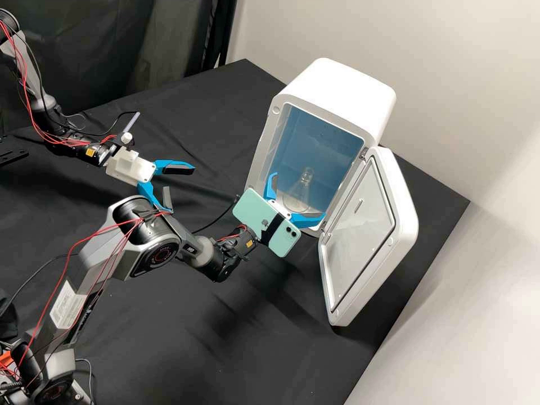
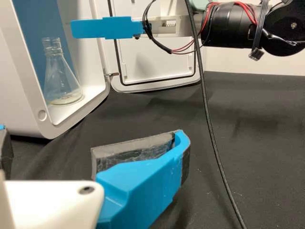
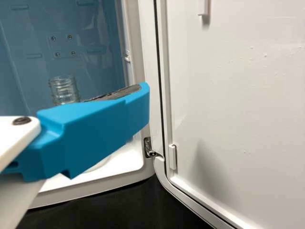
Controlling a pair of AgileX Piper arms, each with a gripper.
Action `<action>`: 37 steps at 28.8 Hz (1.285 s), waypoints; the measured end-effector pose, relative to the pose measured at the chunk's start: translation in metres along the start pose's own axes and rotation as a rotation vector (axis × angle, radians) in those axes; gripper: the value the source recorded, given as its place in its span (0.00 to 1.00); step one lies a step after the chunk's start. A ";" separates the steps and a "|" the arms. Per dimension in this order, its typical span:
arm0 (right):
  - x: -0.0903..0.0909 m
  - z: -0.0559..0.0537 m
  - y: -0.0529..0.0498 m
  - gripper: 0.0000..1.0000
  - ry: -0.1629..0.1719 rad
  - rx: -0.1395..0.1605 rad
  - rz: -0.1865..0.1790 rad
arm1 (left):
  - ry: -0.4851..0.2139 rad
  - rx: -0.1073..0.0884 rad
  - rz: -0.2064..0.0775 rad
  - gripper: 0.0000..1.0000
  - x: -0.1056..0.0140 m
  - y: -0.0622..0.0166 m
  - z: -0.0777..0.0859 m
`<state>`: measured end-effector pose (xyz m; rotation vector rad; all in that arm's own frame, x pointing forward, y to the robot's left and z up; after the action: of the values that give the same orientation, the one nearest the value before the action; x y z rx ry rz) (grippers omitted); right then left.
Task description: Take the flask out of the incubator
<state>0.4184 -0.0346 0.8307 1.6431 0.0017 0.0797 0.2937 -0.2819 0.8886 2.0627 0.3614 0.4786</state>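
Note:
A clear glass flask (image 1: 301,188) stands upright on the floor of the white incubator (image 1: 337,93), whose chamber is blue inside. My right gripper (image 1: 292,203) is at the chamber's mouth and open, one blue finger on each side in front of the flask, not touching it. In the right wrist view the flask's neck (image 3: 63,89) shows behind one of its fingers (image 3: 95,126). My left gripper (image 1: 171,184) hangs open over the bench, well to the left of the incubator. The left wrist view shows the flask (image 2: 59,74) and my left gripper (image 2: 90,136) holding nothing.
The incubator door (image 1: 365,236) stands swung open to the right, close beside the right gripper. The bench edge (image 1: 427,264) runs just behind the door. A black cable (image 2: 209,129) hangs from the right arm across the black cloth.

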 end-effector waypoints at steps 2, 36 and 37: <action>0.000 -0.001 -0.001 1.00 0.001 0.000 -0.002 | 0.000 0.000 0.000 1.00 0.000 0.0000 0.000; 0.029 0.011 -0.031 1.00 -0.028 -0.006 -0.077 | -0.013 0.002 0.007 1.00 -0.001 0.0025 0.005; 0.030 0.010 -0.030 1.00 -0.026 -0.006 -0.076 | -0.013 0.002 0.007 1.00 -0.001 0.0025 0.005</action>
<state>0.4502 -0.0409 0.8014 1.6360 0.0438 0.0008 0.2956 -0.2870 0.8884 2.0688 0.3470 0.4694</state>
